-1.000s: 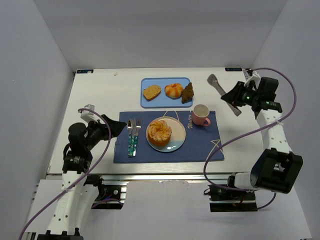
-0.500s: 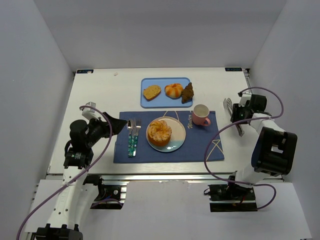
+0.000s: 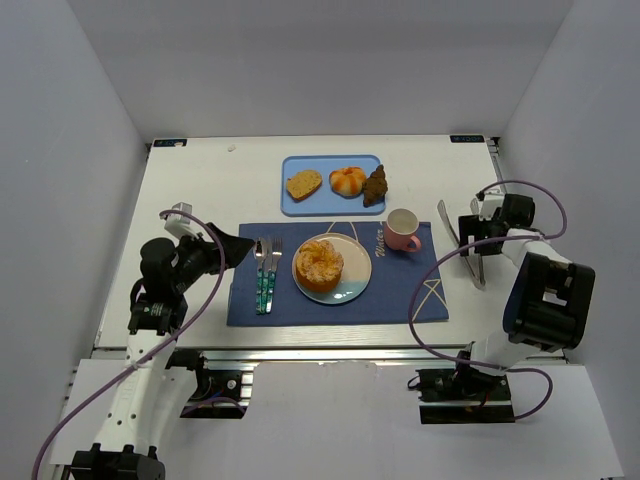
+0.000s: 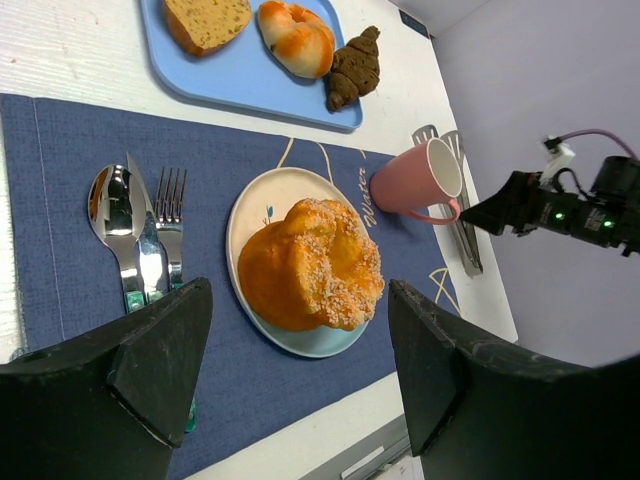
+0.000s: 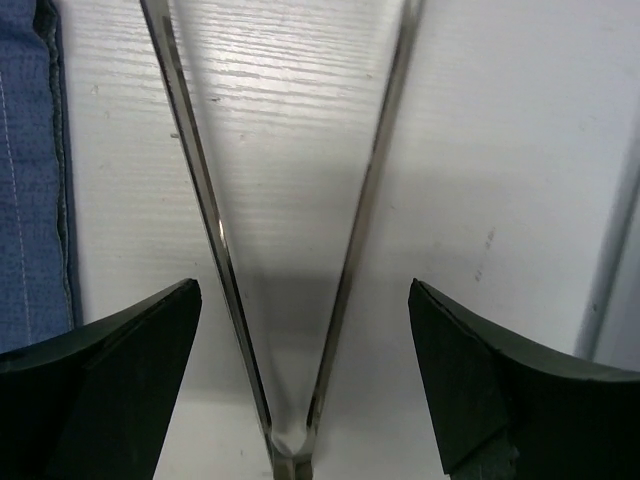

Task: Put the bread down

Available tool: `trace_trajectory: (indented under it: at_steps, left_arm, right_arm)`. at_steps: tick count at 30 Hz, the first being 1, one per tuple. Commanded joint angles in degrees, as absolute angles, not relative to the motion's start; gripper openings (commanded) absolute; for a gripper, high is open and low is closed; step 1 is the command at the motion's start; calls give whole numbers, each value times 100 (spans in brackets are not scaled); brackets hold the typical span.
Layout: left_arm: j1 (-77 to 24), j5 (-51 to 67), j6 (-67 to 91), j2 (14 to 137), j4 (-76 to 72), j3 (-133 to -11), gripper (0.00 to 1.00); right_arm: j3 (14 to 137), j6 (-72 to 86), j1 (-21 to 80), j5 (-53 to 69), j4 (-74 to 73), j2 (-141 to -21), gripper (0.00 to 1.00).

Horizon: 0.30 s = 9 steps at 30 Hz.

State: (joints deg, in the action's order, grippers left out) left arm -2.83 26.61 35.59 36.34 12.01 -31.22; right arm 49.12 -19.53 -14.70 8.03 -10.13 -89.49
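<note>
My right gripper (image 5: pixel 303 300) stands wide open astride the tongs (image 5: pixel 205 200), touching neither arm. The bread (image 3: pixel 319 264) sits on the plate (image 3: pixel 355 284), well off to my left. I should lift straight up so no finger nudges the tongs.

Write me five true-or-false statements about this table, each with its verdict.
The bread sits on the plate. True.
Three baked items lie on the blue tray. True.
The pink mug stands on the tray. False: it stands on the placemat, right of the plate.
The right gripper clamps the tongs. False: its jaws are open, the tongs lying on the table between them.
The cutlery lies right of the plate. False: left of it.
</note>
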Motion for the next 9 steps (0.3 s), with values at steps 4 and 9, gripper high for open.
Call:
trace_trajectory:
  at_steps: [4, 9]
  left_arm:
    - [-299, 2751, 3577, 3533, 1125, -3006, 81]
    - [-299, 2795, 3586, 3595, 1090, -3050, 81]
  right_arm:
    - [6394, -1144, -1573, 545, -2046, -8288, 89]
    - [6881, -914, -1573, 1378, -2198, -7911, 89]
